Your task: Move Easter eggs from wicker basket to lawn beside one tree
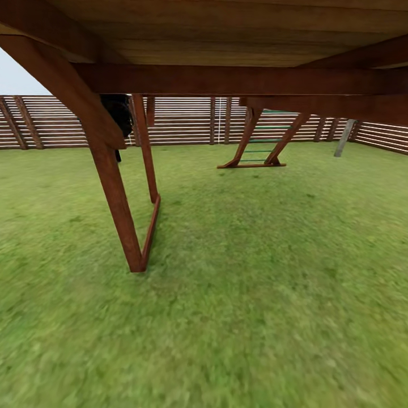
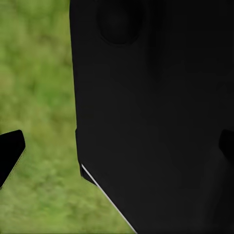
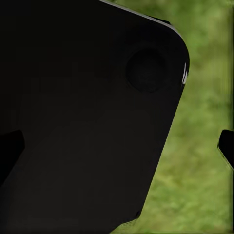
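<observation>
Green lawn, short and blurry, covers the ground in the head view from the near edge back to the fence.

Wooden play structure: reddish-brown deck and beams overhead, seen from beneath. One slanted leg frame stands on the grass toward the lawn's left side; a second A-shaped frame with green rungs stands farther back, near the fence.

Slatted brown fence: runs along the lawn's far edge and turns at the far right corner. A grey post leans just before that corner.

Dark object: black, partly hidden behind the left leg frame; too obscured to identify.

Left wrist view: large black robot body panel close to the lens, blurred grass beside it. Left end effector: its fingertips sit at opposite picture edges, spread wide apart, holding nothing.

Right wrist view: similar black panel with grass beyond. Right end effector: fingertips likewise far apart, nothing between them.

No writing or labels are legible in any view.
</observation>
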You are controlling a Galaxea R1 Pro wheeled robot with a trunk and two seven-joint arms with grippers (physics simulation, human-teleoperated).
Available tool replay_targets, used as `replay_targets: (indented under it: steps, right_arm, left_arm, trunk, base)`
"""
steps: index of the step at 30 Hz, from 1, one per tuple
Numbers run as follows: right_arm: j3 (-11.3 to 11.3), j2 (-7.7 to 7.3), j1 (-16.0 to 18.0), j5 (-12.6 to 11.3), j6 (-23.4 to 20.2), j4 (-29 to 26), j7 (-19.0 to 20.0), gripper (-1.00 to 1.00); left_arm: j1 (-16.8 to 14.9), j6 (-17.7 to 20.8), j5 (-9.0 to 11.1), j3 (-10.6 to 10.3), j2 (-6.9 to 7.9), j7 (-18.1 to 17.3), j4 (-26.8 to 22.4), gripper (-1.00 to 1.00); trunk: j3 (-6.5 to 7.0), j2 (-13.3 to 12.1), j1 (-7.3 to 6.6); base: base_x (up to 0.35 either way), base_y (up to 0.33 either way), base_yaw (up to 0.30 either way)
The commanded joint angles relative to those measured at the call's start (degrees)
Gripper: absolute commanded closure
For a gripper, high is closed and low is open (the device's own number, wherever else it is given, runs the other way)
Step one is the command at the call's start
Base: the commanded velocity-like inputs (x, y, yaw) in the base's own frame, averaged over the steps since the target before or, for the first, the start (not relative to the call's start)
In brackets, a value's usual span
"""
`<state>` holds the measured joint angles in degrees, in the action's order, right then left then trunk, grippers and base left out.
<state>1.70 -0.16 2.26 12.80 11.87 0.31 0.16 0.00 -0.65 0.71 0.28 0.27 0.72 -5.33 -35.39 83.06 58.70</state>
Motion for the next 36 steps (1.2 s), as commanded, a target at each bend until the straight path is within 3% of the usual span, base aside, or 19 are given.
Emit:
replay_targets:
  steps: [1,32,36]
  right_arm:
    - [0.1,-0.01,0.0,0.1,0.2,0.0,0.0,-1.0]
    - [0.1,0.06,0.0,0.0,0.1,0.1,0.0,-1.0]
    - [0.1,0.07,0.0,-0.1,0.1,0.1,0.0,-1.0]
  left_arm:
    - [0.0,-0.1,0.1,0.0,0.01,0.1,0.0,-1.0]
    - [0.0,-0.1,0.1,0.1,0.01,0.1,-0.1,-1.0]
    - [0.0,0.0,0.1,0.1,0.08,0.1,-0.1,-1.0]
  trunk:
    - [-0.04,0.0,0.03]
    - [-0.04,0.0,0.03]
    - [-0.04,0.0,0.03]
  base:
    - [0.311,0.0,0.0]
    - [0.319,0.0,0.0]
    - [0.108,0.0,0.0]
